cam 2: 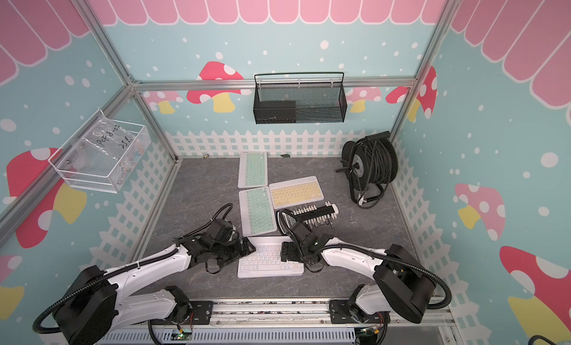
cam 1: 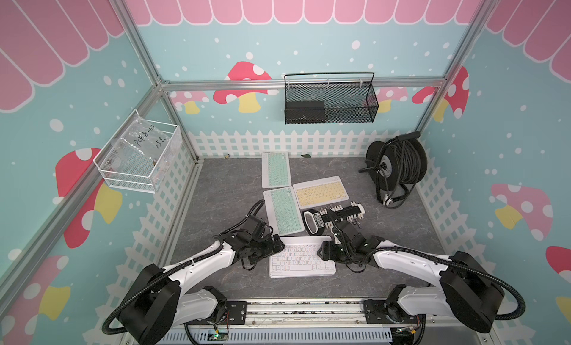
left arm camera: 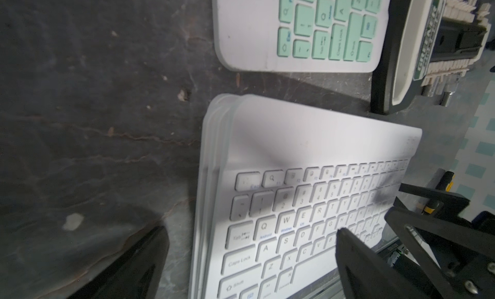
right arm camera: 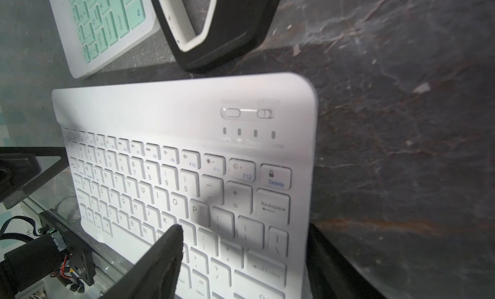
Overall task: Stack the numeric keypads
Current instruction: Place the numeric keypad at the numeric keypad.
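Two mint keypads (cam 1: 275, 169) (cam 1: 285, 210), one yellow keypad (cam 1: 320, 191)

The left arm (cam 1: 200, 260) and right arm (cam 1: 401, 257) stretch forward and bend inward, wrists low and facing each other; both sets of jaws stand spread apart, gripping nothing.

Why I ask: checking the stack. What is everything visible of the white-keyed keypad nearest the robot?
The white-keyed keypad is a slim rectangle: white plastic-looking frame, rounded corners, white keys, two slide switches near one corner. It lies flat, keys up, atop a stack whose layered edges show beneath, on the grey table. The left gripper and right gripper, both open, flank its short ends; contact is unclear.
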Robot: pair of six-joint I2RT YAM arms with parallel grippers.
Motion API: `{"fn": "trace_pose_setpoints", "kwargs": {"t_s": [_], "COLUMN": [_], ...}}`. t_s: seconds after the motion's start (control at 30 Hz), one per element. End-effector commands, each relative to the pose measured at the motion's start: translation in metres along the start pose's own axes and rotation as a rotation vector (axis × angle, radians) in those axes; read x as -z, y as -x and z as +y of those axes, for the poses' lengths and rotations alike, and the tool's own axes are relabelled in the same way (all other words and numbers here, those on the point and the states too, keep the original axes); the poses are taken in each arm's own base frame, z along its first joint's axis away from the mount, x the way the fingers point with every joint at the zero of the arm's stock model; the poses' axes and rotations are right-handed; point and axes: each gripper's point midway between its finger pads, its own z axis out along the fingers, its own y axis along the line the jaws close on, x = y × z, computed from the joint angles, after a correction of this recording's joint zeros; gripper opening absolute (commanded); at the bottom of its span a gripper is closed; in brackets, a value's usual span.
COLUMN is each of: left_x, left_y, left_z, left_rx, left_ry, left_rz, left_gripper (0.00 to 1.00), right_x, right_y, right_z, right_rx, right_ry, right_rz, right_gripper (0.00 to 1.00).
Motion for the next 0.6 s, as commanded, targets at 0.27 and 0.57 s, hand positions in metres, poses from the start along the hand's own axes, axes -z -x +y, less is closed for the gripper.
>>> {"fn": "trace_pose_setpoints", "kwargs": {"t_s": [0.27,0.57], "left_x": [-0.002,-0.002], "left_y": [-0.005,-0.01], "left_z": [0.003,-0.002], "left_rx": [0.014,0.002], "left_ry": [0.009,-0.001], "left_rz": [-0.015,-0.012], "left_gripper": [1.0,1.0], "right_x": [0.001,-0.003], "right_y": [0.003,0.001], "right_z": [0.008,0.011], "right_rx": [0.008,0.033], "right_ry": [-0.034,-0.047], "right_rz": [-0.017,-0.003], "right_gripper": [0.81,0.87]}}
